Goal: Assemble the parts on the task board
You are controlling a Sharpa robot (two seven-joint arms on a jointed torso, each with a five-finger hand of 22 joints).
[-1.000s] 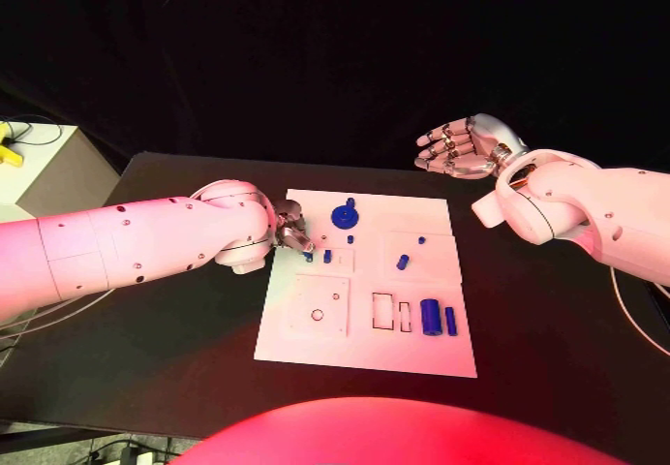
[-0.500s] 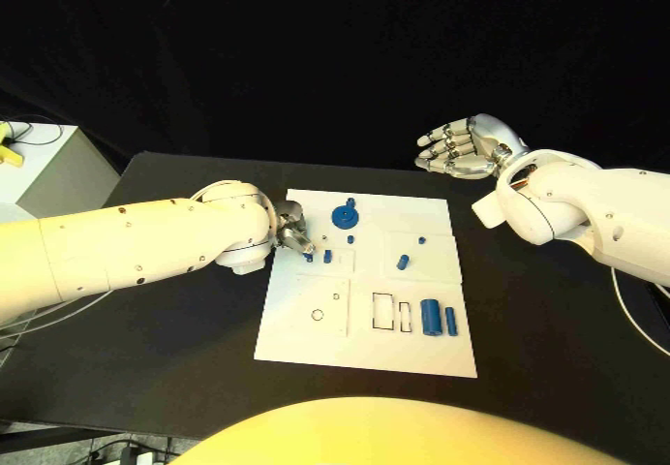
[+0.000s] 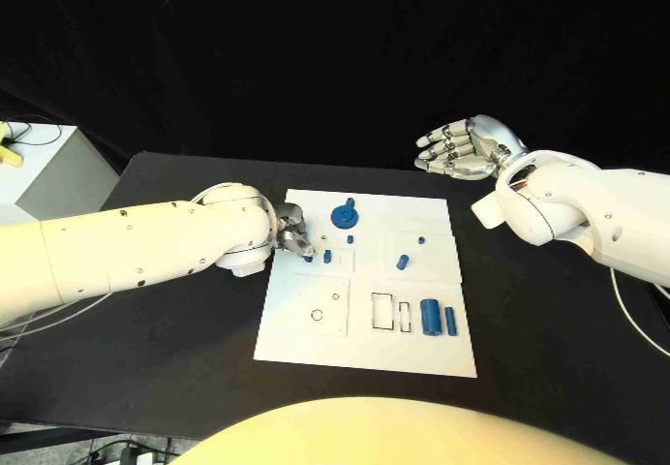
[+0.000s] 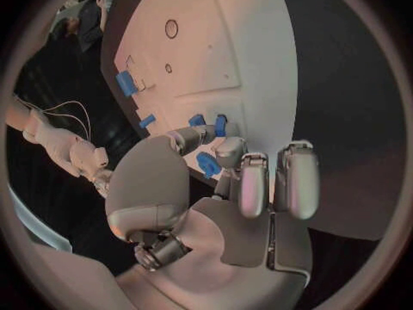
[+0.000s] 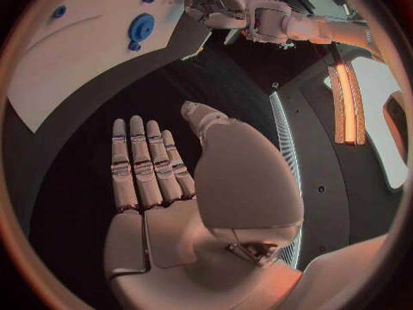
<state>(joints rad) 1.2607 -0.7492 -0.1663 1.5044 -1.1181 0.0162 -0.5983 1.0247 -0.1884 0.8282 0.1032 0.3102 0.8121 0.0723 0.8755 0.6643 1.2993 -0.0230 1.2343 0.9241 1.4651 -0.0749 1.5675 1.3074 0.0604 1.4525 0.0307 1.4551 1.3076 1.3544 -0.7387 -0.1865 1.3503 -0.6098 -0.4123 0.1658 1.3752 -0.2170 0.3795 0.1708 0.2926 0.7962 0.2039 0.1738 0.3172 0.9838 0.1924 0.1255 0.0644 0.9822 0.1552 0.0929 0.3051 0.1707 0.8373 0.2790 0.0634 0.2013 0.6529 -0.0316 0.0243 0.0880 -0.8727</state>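
left hand at the task board's left edge pinches a small blue part between thumb and fingertip; right hand hovers beyond the board's far right corner, fingers spread, holding nothing

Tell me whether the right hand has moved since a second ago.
No. The right hand hovers past the far right corner of the task board, fingers spread, at the same spot relative to that corner as before.

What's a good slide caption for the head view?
Left hand pinches a blue part over the task board; right hand open.
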